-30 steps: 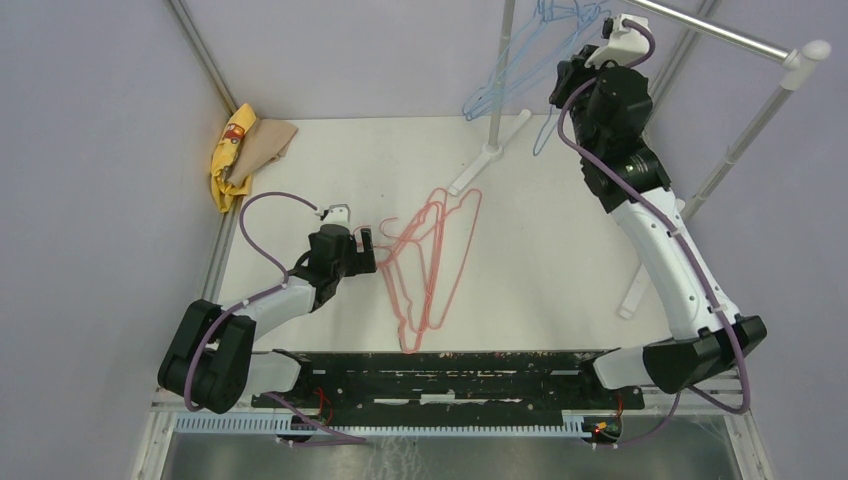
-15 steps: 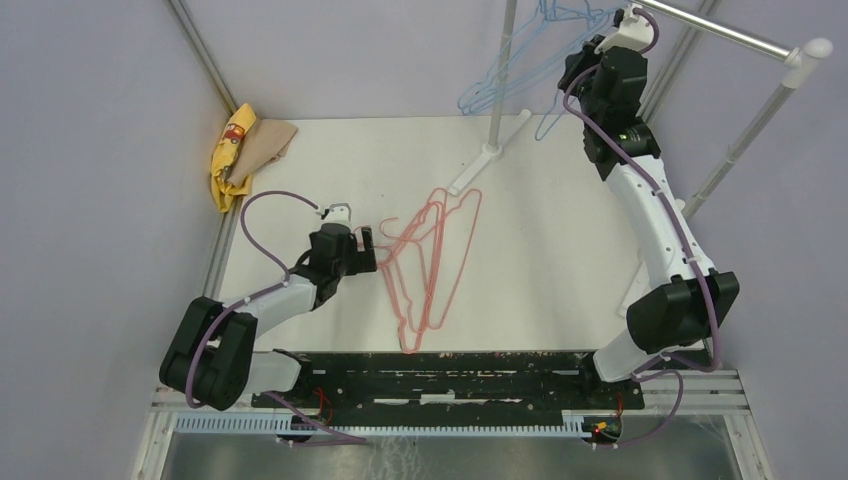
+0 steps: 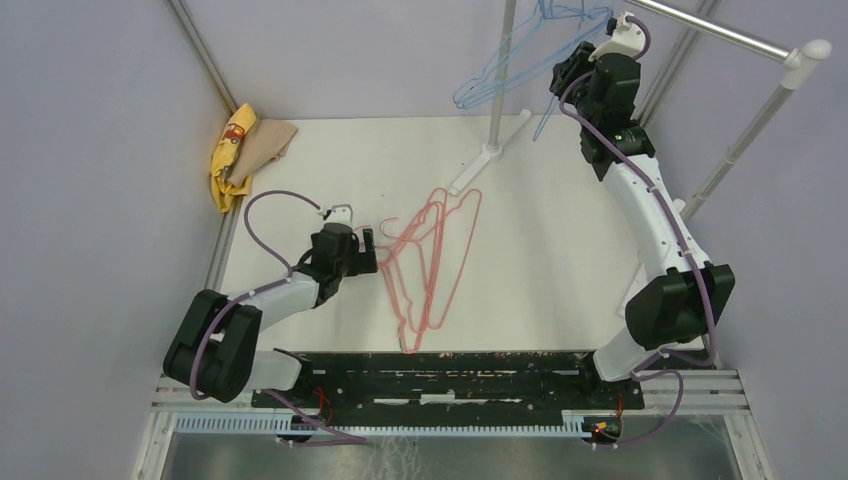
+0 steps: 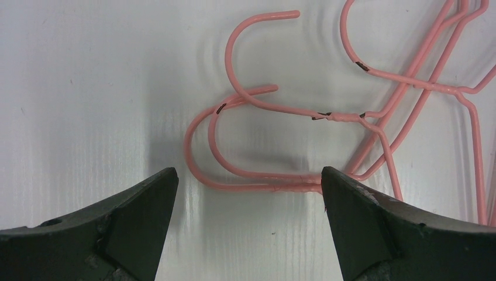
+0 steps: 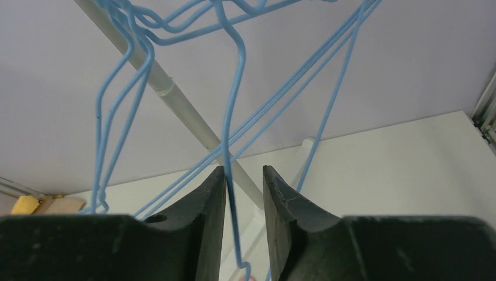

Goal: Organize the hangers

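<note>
One: Several thin pink-red wire hangers (image 3: 430, 270) are shown lying in a loose, overlapping bundle on the white table (image 3: 330, 160). Where are the others seen?

Two: Several light blue wire hangers (image 3: 505, 80) are seen hanging at the white-and-silver rack (image 3: 720, 32) at the far right, well apart from the pink ones. Their tops are cut off by the picture edge.

One: How are the grippers described?

Two: The right gripper (image 5: 244, 175) is held up among the blue wires with its jaws narrowly parted. One blue wire runs down the gap against one finger, and nothing is clamped. The left gripper (image 4: 248, 181) is spread wide and empty, low over the pink hooks.

One: What step is judged to be in hand?

Two: A blue hanger is probably being let go. The jaws should be widened until the wire is cleared, and the arm drawn straight back, so the hook is not dragged off. For the pink bundle, one hook should be singled out, since the hooks are crossed.
</note>
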Controlling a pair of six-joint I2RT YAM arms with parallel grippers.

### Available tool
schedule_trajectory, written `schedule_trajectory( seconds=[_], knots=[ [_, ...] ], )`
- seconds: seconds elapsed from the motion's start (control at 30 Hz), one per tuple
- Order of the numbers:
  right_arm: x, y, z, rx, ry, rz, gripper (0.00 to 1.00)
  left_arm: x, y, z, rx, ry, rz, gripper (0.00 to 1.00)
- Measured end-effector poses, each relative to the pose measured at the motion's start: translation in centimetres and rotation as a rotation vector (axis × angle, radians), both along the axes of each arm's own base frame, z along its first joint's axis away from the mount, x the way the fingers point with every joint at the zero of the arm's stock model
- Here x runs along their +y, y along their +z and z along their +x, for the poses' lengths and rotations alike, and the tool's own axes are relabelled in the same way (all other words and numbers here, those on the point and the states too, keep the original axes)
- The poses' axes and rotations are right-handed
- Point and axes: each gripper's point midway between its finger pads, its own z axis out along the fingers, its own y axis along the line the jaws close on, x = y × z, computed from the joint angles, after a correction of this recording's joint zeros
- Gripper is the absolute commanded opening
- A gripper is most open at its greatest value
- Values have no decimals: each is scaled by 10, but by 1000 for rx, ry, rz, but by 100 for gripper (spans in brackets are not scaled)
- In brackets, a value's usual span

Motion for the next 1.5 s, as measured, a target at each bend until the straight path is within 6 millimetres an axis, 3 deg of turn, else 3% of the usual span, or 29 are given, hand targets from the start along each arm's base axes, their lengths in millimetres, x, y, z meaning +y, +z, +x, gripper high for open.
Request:
schedule_trajectory(
  seconds=[0.17,0.27,0.5,0.63,0.73,1.0,1.2,1.37,1.5],
  knots=[
    [1,-21,-3,48,5,4,66,-1,7,2,-20,0,-8,99],
    [-1,-32,-18,78,6,1,72,-1,10,2,-30,0,-12,99],
    [-7,-23,-83,62,34,3,73,-1,11,3,-35,0,-14,99],
    [2,-27,-122,57,80,-4,73,-1,13,3,-38,1,-15,99],
    [24,-56,-150,105,146,-27,72,-1,14,3,-41,1,-16,99],
    [88,-186,-201,394,337,-143,66,-1,13,3,-40,1,-16,99],
    [168,-263,-228,577,541,-291,61,-1,13,3,-41,3,-14,99],
    [217,-310,-226,681,637,-376,50,0,13,3,-41,5,-12,99],
    [246,-332,-214,725,684,-383,47,0,14,3,-42,6,-12,99]
  ],
)
